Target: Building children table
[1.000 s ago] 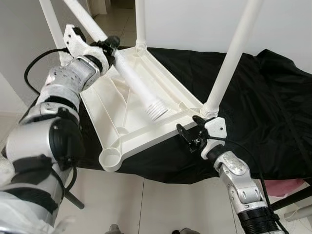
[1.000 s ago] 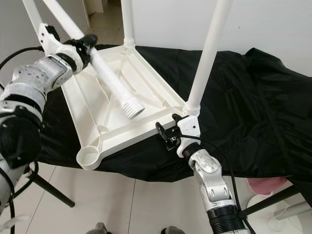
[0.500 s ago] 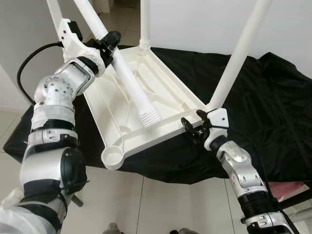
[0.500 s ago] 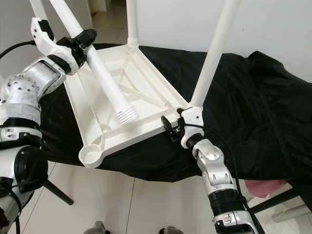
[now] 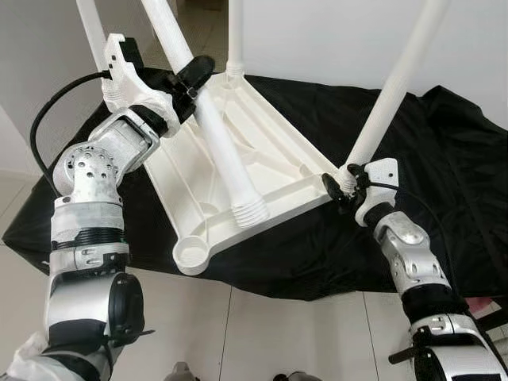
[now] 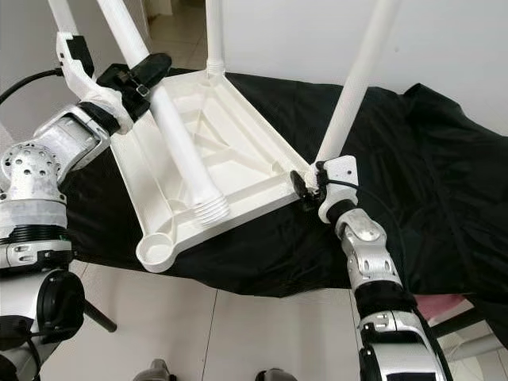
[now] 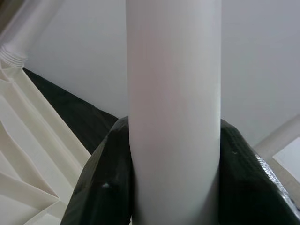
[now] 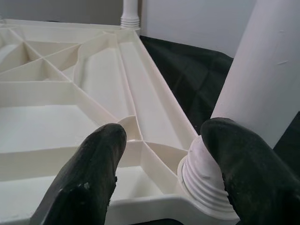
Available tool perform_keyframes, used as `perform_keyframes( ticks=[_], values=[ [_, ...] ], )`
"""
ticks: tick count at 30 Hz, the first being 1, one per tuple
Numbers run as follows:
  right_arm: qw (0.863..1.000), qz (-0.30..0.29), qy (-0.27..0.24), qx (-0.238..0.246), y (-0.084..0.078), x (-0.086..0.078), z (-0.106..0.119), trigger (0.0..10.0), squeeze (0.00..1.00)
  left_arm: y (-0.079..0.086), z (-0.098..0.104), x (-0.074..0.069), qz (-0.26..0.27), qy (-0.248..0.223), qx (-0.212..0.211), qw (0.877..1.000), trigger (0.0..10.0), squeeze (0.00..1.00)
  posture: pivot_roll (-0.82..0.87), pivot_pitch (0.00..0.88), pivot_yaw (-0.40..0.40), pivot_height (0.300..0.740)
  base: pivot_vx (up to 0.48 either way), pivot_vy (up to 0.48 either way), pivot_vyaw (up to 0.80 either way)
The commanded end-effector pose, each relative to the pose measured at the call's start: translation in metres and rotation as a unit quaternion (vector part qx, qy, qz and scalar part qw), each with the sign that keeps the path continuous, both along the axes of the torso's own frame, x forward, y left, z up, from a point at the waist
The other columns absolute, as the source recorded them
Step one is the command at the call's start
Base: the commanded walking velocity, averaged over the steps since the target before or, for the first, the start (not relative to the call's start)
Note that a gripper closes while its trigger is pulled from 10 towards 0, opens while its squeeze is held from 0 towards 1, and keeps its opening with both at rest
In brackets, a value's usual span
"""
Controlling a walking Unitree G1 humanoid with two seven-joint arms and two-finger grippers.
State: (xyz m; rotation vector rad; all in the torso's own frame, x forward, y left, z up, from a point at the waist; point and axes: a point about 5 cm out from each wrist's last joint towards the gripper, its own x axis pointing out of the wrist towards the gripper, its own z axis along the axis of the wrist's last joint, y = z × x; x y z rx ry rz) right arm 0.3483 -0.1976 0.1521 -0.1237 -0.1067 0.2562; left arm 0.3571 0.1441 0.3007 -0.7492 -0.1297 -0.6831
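We find the white tabletop [image 5: 238,171] lying upside down on a black cloth [image 5: 444,182], legs pointing up. Our left hand [image 5: 189,79] is clenched around a loose leg [image 5: 226,159], its threaded end held in the air to the right of the tabletop's empty near corner socket [image 5: 190,255]. Our right hand [image 5: 343,184] is spread, fingers [image 8: 89,183] straddling the tabletop's corner at the base of a fitted leg [image 5: 389,95].

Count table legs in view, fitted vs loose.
4. Three fitted: far left corner, far middle corner, near right corner. One loose leg, held by the left pincer, near the empty socket.
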Motion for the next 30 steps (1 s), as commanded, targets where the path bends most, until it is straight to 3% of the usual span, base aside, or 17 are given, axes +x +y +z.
perform_keyframes(
  ticks=[1,7,13,16,20,21,29,30],
  values=[
    [0.998,-0.067,-0.005,0.017,-0.022,0.003,0.002,10.0,0.0,-0.011,0.003,-0.006,-0.05,-0.029,0.003,0.998,10.0,0.0,0.01,0.058,-0.02,0.74,0.0,0.0,0.0],
    [0.99,-0.139,-0.008,0.032,-0.043,0.003,0.002,10.0,0.0,-0.02,0.0,-0.009,-0.074,-0.027,0.016,0.997,10.0,0.0,0.0,0.062,-0.009,0.74,0.0,0.0,0.0],
    [0.992,-0.122,-0.018,0.042,-0.044,0.0,0.005,10.0,0.0,-0.032,-0.001,-0.013,-0.091,-0.046,0.053,0.993,10.0,0.0,-0.01,0.048,0.002,0.74,0.0,0.0,0.0],
    [0.996,-0.075,-0.021,0.05,-0.034,-0.003,0.011,10.0,0.0,-0.044,0.004,-0.01,-0.097,-0.072,0.079,0.99,10.0,0.0,-0.02,0.035,0.001,0.74,0.0,0.0,0.0],
    [0.997,-0.056,-0.021,0.055,-0.023,-0.001,0.016,10.0,0.0,-0.052,0.012,-0.009,-0.099,-0.098,0.087,0.986,10.0,0.0,-0.02,0.025,-0.002,0.74,0.0,0.0,0.0],
    [0.998,-0.034,-0.019,0.058,-0.01,0.002,0.019,10.0,0.0,-0.059,0.02,-0.006,-0.091,-0.124,0.101,0.983,10.0,0.0,-0.03,0.016,-0.006,0.74,0.0,0.0,0.0],
    [0.999,0.014,-0.008,0.048,0.017,0.005,0.021,10.0,0.0,-0.067,0.029,0.0,-0.07,-0.155,0.124,0.978,10.0,0.0,-0.05,0.0,0.007,0.74,0.0,0.0,0.0],
    [0.998,0.034,-0.008,0.047,0.027,0.003,0.023,10.0,0.0,-0.069,0.032,0.002,-0.056,-0.162,0.132,0.976,10.0,0.0,-0.05,0.0,0.007,0.74,0.0,0.0,0.0]
  ],
)
